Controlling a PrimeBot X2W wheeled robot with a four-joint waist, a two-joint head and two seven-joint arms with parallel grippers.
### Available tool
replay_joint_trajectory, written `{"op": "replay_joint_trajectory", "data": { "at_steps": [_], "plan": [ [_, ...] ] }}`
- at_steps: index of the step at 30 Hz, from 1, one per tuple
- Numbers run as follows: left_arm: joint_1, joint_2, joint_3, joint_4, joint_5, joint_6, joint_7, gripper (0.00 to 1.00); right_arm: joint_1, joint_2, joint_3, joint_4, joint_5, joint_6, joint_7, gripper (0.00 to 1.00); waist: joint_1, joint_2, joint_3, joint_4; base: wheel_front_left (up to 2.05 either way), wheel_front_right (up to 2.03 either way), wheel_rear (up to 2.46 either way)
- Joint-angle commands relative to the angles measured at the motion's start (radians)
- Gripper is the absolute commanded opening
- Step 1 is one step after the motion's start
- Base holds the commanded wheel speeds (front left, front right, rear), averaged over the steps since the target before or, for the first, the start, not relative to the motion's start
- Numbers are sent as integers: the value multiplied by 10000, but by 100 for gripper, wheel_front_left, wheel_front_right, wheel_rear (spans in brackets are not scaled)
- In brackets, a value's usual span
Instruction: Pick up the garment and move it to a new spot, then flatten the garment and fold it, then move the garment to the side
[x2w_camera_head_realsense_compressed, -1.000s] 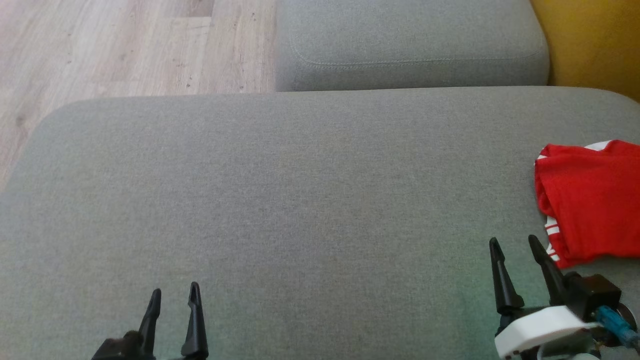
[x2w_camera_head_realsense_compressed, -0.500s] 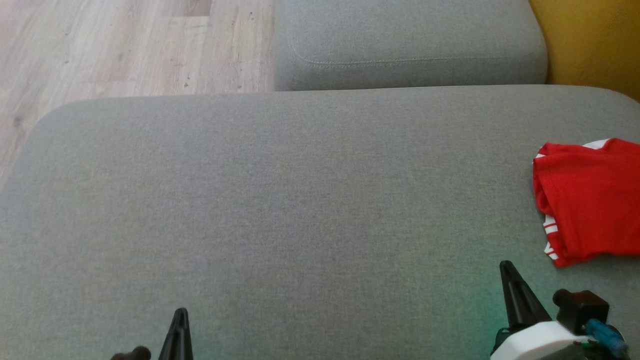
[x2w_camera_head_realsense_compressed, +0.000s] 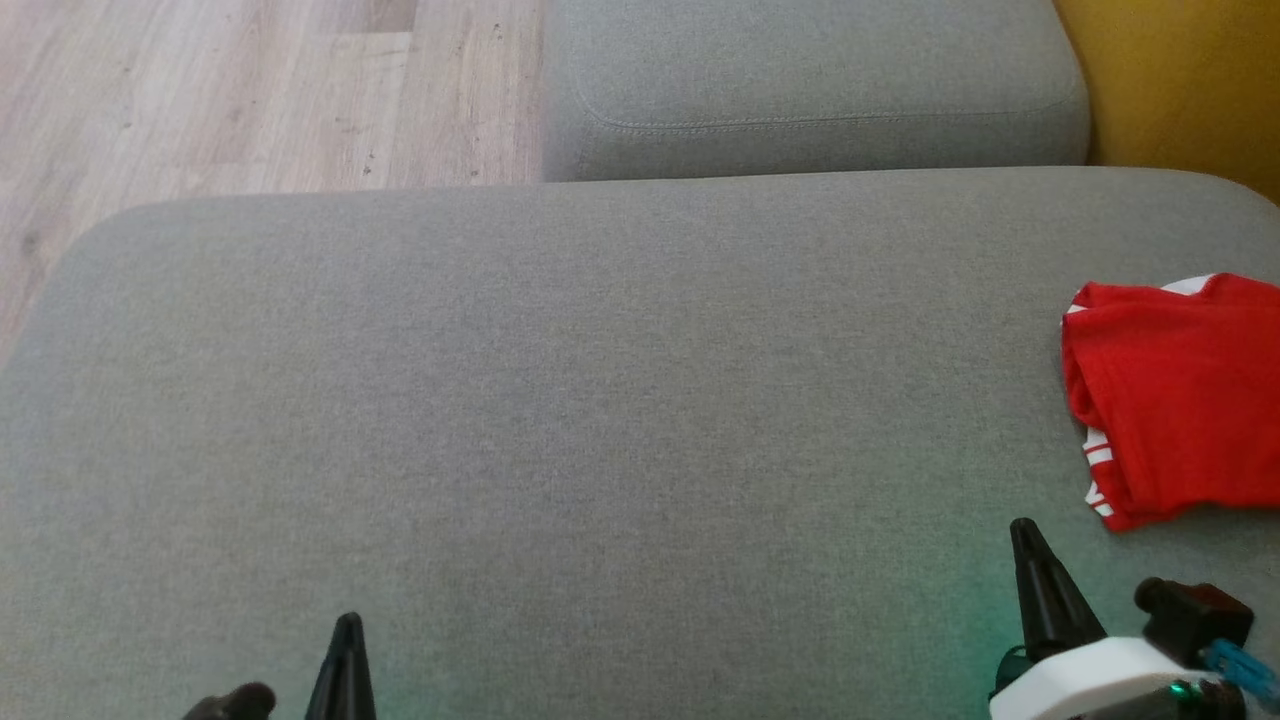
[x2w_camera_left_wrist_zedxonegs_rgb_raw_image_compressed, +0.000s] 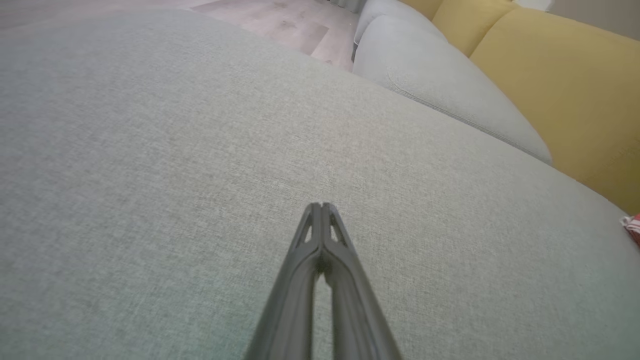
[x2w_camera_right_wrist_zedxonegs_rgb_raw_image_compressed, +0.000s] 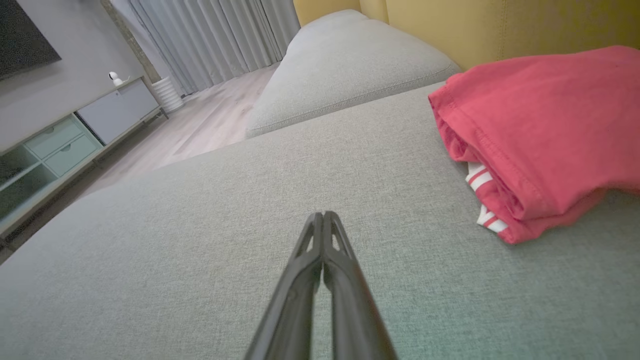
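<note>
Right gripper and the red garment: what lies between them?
Nothing but bare grey cushion: in the right wrist view the shut right gripper and the folded red garment are apart.

The garment (x2w_camera_head_realsense_compressed: 1180, 400) is cut off by the head view's right border, so its far side and the right edge of the sofa seat (x2w_camera_head_realsense_compressed: 600, 400) beneath it cannot be seen. Its white stripes are mostly tucked inside the folds. The left gripper (x2w_camera_head_realsense_compressed: 347, 630) and right gripper (x2w_camera_head_realsense_compressed: 1025, 535) are cut off at the bottom border, their bases out of sight. A white thing (x2w_camera_right_wrist_zedxonegs_rgb_raw_image_compressed: 115, 77) on the cabinet (x2w_camera_right_wrist_zedxonegs_rgb_raw_image_compressed: 100, 107) is too small to identify
</note>
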Motion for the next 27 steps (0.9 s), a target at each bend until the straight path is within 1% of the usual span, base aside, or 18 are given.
{"op": "replay_joint_trajectory", "data": {
  "at_steps": [1,27],
  "plan": [
    [-487,41,342,-214,-172,-116,51,0,-503,-128,-26,-266,308,-1,32,0,0,-1,1,-4,0,0,0],
    [-976,-514,1561,77,-2023,-1015,711,0,-989,-232,-143,-62,3382,-3,278,0,0,-1,33,-95,0,0,0]
  ]
}}
